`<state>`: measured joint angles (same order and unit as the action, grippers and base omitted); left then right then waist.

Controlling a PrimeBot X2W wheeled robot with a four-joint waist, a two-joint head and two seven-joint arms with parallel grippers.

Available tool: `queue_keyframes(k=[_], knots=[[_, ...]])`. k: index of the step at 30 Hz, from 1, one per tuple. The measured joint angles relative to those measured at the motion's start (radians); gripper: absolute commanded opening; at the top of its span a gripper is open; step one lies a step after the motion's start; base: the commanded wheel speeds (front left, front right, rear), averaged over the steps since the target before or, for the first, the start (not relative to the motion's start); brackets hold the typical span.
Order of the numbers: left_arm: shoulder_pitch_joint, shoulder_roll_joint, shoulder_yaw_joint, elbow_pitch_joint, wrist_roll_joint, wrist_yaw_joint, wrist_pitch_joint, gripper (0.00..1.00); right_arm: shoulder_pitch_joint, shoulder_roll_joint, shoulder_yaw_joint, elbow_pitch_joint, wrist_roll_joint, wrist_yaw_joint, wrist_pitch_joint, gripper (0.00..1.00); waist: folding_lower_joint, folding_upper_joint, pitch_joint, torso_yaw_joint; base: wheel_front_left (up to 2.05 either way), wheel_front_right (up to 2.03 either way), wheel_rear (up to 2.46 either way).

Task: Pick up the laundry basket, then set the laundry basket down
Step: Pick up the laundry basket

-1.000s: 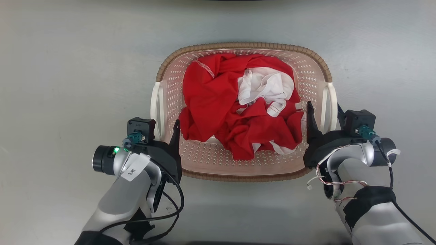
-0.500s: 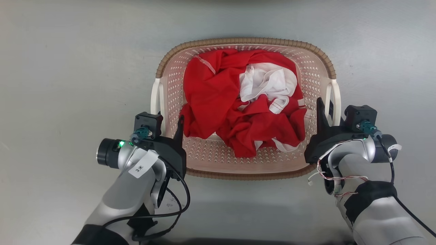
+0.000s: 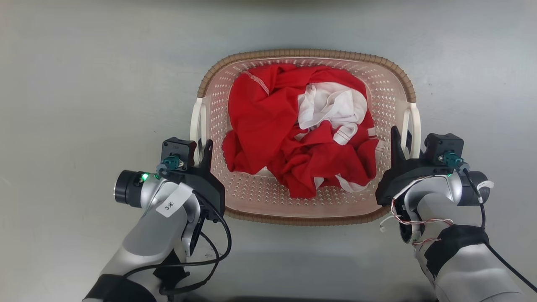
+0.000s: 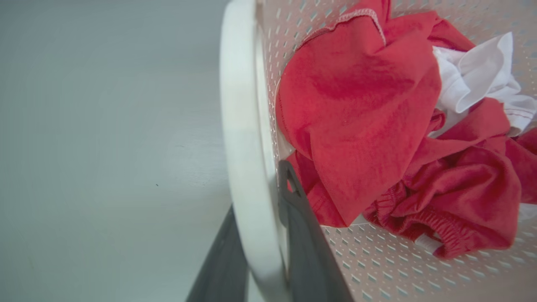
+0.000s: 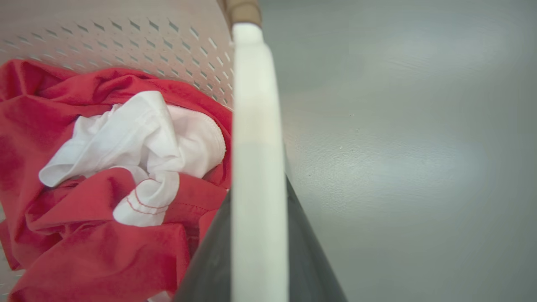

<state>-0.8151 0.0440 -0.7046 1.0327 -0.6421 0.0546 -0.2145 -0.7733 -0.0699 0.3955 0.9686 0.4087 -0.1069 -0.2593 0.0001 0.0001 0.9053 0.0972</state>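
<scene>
The laundry basket [image 3: 306, 53], cream with perforated walls and a brown woven-look rim, sits on the grey floor in the middle of the head view. Red clothes [image 3: 260, 121] and a white garment [image 3: 331, 105] lie crumpled inside it. My left gripper [image 3: 201, 147] is shut on the white left handle [image 3: 196, 121], one finger inside the wall and one outside. In the left wrist view the handle [image 4: 239, 126] runs between both dark fingers [image 4: 302, 243]. My right gripper [image 3: 406, 136] is shut on the right handle [image 3: 414, 121] in the same way, as the right wrist view also shows [image 5: 256, 126].
Plain grey floor [image 3: 84, 105] lies all around the basket. A dark shadow band crosses the floor near the bottom edge [image 3: 293, 268]. Black cables [image 3: 218, 251] loop from my left forearm, and thin wires hang at my right wrist [image 3: 402, 218].
The left gripper's inner finger has moved in against the left handle. The right one has just closed on its handle. Basket and arms shifted slightly in view.
</scene>
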Motion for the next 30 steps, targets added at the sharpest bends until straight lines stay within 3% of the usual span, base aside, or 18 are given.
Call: queue_keyframes(k=[21,30], knots=[[0.027,-0.011,-0.052,0.084,-0.05,-0.001,-0.003,0.0,0.007,0.0,0.121,0.059,0.1,-0.008,0.004,0.0,-0.0001,0.0,-0.16,-0.007,0.0,0.0,0.0],[0.08,-0.013,-0.079,0.126,-0.061,-0.006,0.033,0.0,0.063,0.002,0.205,0.071,0.182,-0.009,0.059,0.0,-0.0001,-0.0001,-0.269,-0.013,0.0,0.0,0.0]])
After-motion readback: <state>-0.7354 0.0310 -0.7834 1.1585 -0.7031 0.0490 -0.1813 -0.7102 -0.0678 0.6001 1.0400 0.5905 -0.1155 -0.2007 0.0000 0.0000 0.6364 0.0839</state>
